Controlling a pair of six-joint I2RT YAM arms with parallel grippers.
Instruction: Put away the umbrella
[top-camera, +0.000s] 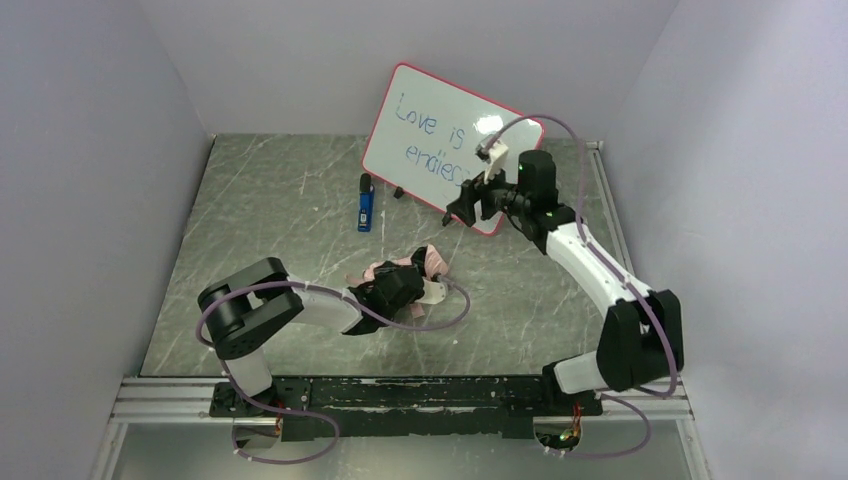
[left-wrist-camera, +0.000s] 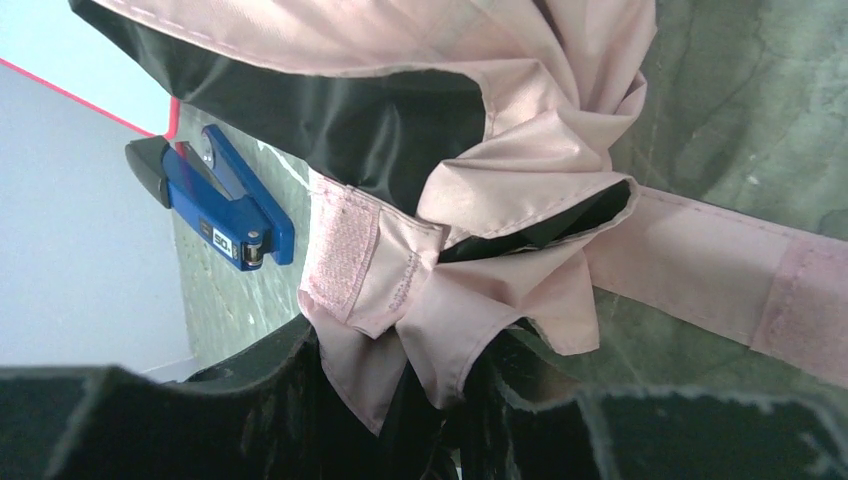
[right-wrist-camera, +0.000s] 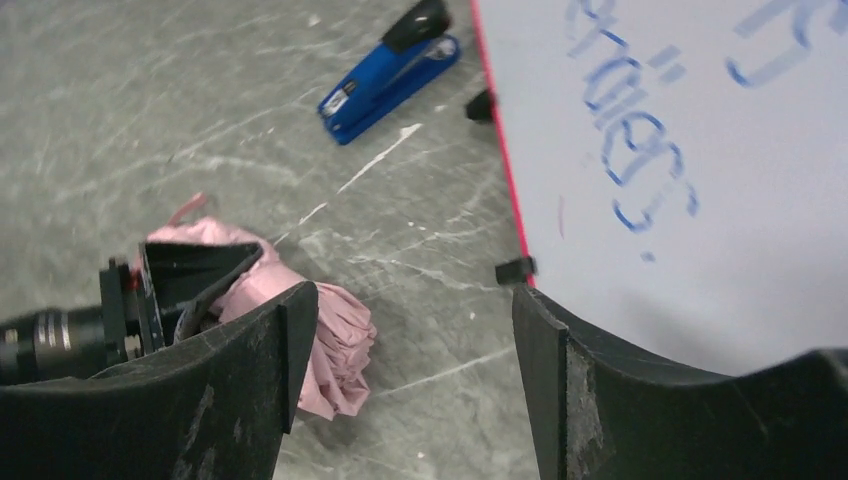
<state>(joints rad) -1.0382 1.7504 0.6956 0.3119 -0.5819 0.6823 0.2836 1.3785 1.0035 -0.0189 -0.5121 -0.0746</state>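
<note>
The umbrella (top-camera: 432, 262) lies collapsed on the grey marble table (top-camera: 280, 200), a bunch of pale pink fabric with dark lining. In the left wrist view its folds (left-wrist-camera: 520, 170) fill the frame and a pink velcro strap (left-wrist-camera: 720, 270) trails off to the right. My left gripper (top-camera: 412, 288) lies low on the table, shut on a fold of the umbrella fabric (left-wrist-camera: 440, 400). My right gripper (top-camera: 462, 210) hangs open and empty above the table beside the whiteboard; its view (right-wrist-camera: 415, 370) shows the umbrella (right-wrist-camera: 335, 340) below at the left. The shaft and handle are hidden.
A red-framed whiteboard (top-camera: 445, 140) with blue writing leans at the back, close to my right gripper; it also shows in the right wrist view (right-wrist-camera: 680, 150). A blue stapler (top-camera: 366, 208) lies behind the umbrella and shows in both wrist views (left-wrist-camera: 215, 205) (right-wrist-camera: 390, 70).
</note>
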